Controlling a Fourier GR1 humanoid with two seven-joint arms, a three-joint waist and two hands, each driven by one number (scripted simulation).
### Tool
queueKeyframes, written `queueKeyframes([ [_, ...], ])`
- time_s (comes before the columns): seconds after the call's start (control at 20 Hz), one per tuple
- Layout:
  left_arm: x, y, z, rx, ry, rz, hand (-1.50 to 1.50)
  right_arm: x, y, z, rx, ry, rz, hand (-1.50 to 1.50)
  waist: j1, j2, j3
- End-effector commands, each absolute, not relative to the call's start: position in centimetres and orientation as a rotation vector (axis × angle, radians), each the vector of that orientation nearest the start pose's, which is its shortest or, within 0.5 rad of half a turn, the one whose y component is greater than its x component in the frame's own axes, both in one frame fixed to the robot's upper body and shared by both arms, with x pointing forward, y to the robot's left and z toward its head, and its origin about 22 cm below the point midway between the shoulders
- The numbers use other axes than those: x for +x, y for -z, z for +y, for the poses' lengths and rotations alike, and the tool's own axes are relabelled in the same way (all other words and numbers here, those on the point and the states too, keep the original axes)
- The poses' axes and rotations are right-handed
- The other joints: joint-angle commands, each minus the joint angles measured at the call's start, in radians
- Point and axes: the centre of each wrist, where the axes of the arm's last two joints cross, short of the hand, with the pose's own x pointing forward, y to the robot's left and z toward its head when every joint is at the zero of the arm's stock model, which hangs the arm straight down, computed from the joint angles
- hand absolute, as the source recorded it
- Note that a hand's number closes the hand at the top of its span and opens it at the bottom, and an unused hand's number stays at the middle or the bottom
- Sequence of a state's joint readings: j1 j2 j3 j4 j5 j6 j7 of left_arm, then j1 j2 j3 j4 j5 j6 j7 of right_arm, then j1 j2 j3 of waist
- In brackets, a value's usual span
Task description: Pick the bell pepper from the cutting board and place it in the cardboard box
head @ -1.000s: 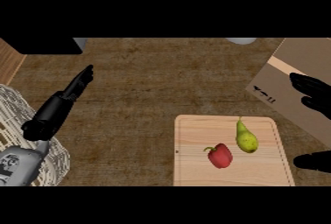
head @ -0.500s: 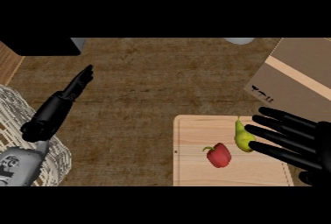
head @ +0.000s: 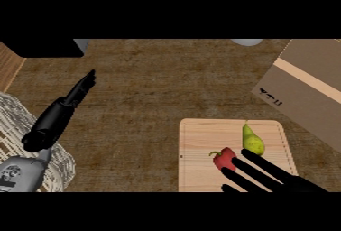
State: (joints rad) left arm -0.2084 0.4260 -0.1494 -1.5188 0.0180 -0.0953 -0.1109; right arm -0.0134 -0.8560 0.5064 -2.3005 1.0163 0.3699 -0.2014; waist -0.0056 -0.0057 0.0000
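Right hand [head: 279, 180] shifted lower over cutting board [head: 200, 140], open beside bell pepper [head: 226, 159], left hand [head: 60, 118] open

Small black marks [head: 272, 96] on cardboard box [head: 310, 85], too small to read

Right hand [head: 292, 183] spread flat; left hand [head: 57, 119] seemingly straight-fingered

kitchen, brown counter [head: 166, 90], cutting board [head: 200, 135] with pear [head: 252, 140] and bell pepper [head: 225, 159]
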Motion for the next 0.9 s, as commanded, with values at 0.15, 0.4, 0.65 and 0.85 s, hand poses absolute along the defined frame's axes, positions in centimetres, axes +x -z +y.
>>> queueKeyframes([
  [0.15, 29.4, -6.7, 27.1, 0.090, 0.530, -1.746, 0.00, 15.3, -13.1, -17.5, 0.962, 2.813, 1.928, -1.50, 0.014, 0.006, -0.001],
  [0.4, 28.2, -7.5, 27.8, 0.094, 0.523, -1.742, 0.00, 13.8, -11.2, -18.0, 0.974, 2.889, 1.867, -1.50, 0.007, 0.004, 0.000],
  [0.65, 29.0, -5.9, 28.2, 0.108, 0.513, -1.740, 0.00, 12.1, -9.7, -17.3, 1.083, 2.799, 1.871, -1.50, -0.001, 0.004, 0.000],
  [0.85, 28.6, -6.7, 28.4, 0.098, 0.532, -1.747, 0.00, 14.6, -8.6, -17.2, 1.125, 2.799, 1.896, -1.50, 0.006, 0.005, 0.000],
])
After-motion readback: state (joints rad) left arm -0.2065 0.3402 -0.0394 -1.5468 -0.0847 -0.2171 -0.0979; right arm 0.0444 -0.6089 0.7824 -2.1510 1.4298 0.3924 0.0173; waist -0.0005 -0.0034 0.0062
